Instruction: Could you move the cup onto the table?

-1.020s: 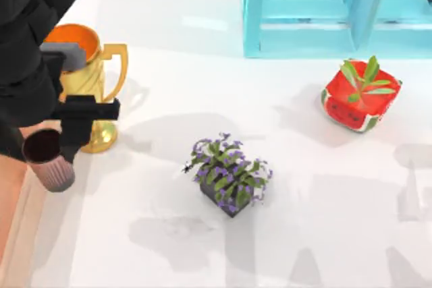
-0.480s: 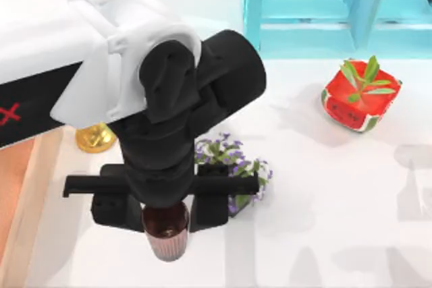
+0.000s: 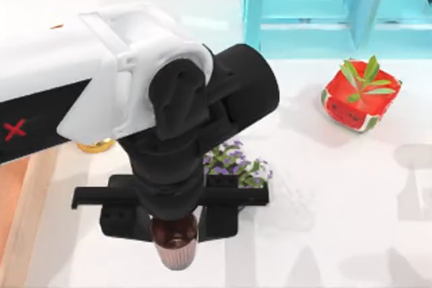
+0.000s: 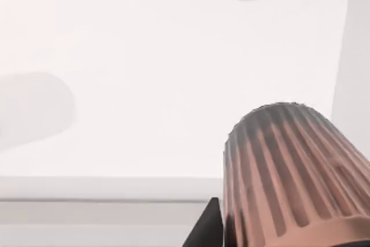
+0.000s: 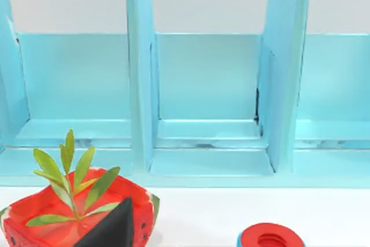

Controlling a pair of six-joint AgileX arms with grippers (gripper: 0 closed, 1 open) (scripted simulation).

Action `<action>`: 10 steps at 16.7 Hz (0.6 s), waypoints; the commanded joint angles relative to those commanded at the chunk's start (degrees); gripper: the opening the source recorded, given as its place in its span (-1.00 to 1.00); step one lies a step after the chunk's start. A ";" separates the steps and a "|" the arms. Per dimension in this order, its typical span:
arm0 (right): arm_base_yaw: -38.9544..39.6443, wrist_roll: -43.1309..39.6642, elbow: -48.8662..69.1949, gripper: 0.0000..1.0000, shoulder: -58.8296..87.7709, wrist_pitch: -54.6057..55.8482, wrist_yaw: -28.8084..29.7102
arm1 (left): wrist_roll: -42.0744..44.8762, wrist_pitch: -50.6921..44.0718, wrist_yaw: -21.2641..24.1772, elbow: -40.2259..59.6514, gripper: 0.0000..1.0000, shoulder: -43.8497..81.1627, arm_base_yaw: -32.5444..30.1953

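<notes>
left tool [image 3: 174, 219] clamped tight on the cup [image 3: 175, 244], ribbed pinky-copper sides, dark maroon inside, hanging over the white surface [image 3: 351, 187] by its front edge

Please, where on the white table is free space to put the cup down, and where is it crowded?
The left gripper holds the cup over bare table. Free: the near strip right of the cup, below the purple flower pot and watermelon planter. Crowded: around the flowers, the gold trophy base, and the blue shelf.
</notes>
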 joint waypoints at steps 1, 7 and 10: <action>0.00 0.00 0.00 1.00 0.00 0.00 0.00 | 0.03 1.23 -0.02 -1.24 -1.00 0.10 0.02; 0.00 0.00 0.00 1.00 0.00 0.00 0.00 | 0.03 11.90 0.11 -9.83 -1.00 1.17 -0.07; 0.00 0.00 0.00 1.00 0.00 0.00 0.00 | -0.05 13.93 0.01 -11.94 -1.00 1.64 -0.16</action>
